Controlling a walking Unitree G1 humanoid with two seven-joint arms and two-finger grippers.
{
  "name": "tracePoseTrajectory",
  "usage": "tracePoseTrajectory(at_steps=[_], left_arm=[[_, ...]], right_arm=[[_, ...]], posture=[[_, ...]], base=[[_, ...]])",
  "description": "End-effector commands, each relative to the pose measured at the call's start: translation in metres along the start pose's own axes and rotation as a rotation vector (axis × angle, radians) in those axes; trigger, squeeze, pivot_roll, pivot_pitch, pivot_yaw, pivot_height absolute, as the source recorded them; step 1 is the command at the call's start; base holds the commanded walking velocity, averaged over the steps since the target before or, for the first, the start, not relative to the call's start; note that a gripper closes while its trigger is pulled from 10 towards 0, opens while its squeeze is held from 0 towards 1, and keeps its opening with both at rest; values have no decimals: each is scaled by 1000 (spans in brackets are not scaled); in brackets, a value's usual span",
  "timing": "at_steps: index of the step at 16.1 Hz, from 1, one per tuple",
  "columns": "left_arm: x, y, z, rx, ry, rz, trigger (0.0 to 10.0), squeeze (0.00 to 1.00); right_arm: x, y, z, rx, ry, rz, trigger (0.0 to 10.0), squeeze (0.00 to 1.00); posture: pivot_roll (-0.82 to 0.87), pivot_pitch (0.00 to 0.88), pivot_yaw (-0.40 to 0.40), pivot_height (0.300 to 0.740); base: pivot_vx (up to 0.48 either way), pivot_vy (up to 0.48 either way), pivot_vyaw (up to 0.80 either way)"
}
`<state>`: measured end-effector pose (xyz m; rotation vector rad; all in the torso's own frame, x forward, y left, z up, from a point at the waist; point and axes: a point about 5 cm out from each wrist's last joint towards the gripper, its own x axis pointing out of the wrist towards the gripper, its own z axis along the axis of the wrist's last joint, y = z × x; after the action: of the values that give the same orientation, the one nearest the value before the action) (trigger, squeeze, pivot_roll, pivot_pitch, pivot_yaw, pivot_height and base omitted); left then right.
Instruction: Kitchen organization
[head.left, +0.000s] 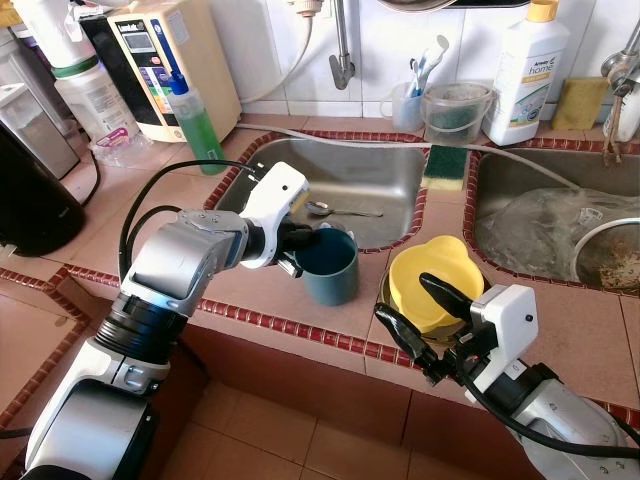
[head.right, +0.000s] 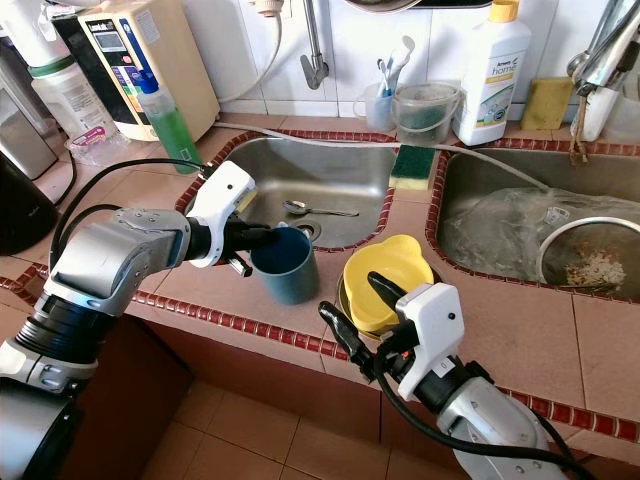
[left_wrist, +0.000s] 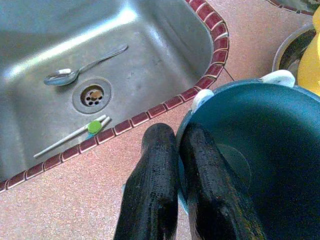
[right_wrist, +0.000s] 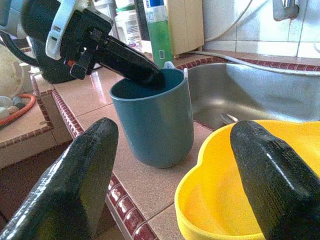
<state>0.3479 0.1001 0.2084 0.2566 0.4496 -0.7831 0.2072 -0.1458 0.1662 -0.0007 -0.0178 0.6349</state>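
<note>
The left gripper (head.left: 305, 240) pinches the near rim of the teal cup (head.left: 328, 266), one finger inside the wall and one outside, as the left wrist view confirms; the cup stands upright on the tiled counter (head.left: 270, 295) just in front of the left sink (head.left: 350, 180). In my judgement the step in hand is the lifting or moving of this cup. It is best done by keeping the pinch firm and raising the cup straight up so that it stays level, since a hold on one side of the rim invites tipping, and by steering clear of the yellow bowl (head.left: 435, 285) close on its right. That bowl rests in a metal bowl (left_wrist: 290, 47) on the counter's front edge. The right gripper (head.left: 418, 312) hovers at the near side of the yellow bowl with its fingers spread wide, gripping nothing. Count, left to right: one green soap bottle (head.left: 197, 122), one teal cup, one spoon (head.left: 340, 210) and one small green-tipped stick (left_wrist: 82, 132) in the left sink, one green sponge (head.left: 444, 166) on the divider, one yellow bowl, one white detergent bottle (head.left: 525, 70), two sinks.
</note>
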Motion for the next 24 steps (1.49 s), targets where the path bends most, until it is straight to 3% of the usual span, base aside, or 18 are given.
tracePoseTrajectory(at_steps=[1, 10, 18, 19, 20, 21, 23, 24], left_arm=[[-2, 6, -6, 6, 31, 23, 0, 0], [-16, 27, 9, -18, -30, 87, 0, 0], [-23, 31, 22, -134, -144, 56, 0, 0], [-25, 32, 29, -151, -211, 59, 9412, 0], [-25, 33, 34, -150, -263, 76, 10000, 0], [-23, 33, 37, -145, -317, 99, 10000, 0], [-24, 27, 41, -73, -477, 138, 10000, 0], [-21, 25, 38, -134, -469, 111, 10000, 0]], right_arm=[[2, 5, 3, 0, -19, 15, 10000, 0], [4, 1, 4, -2, -26, 5, 10000, 0], [8, -5, 11, -3, -59, -14, 10000, 0], [9, -11, 17, -3, -99, -53, 10000, 0], [11, -19, 24, -7, -144, -108, 10000, 0], [13, -36, 34, -16, -212, -235, 10000, 0], [12, -53, 43, -37, -278, -376, 10000, 0], [12, -57, 46, -37, -295, -409, 10000, 0]], posture=[[-276, 58, 198, 740], [-261, 69, 184, 740], [-265, 69, 169, 740], [-266, 66, 167, 740], [-266, 66, 166, 740], [-268, 64, 164, 740], [-272, 60, 164, 740], [-273, 59, 162, 740]], base=[[0, 0, 0], [0, 0, 0], [0, 0, 0], [0, 0, 0], [0, 0, 0], [0, 0, 0], [0, 0, 0], [0, 0, 0]])
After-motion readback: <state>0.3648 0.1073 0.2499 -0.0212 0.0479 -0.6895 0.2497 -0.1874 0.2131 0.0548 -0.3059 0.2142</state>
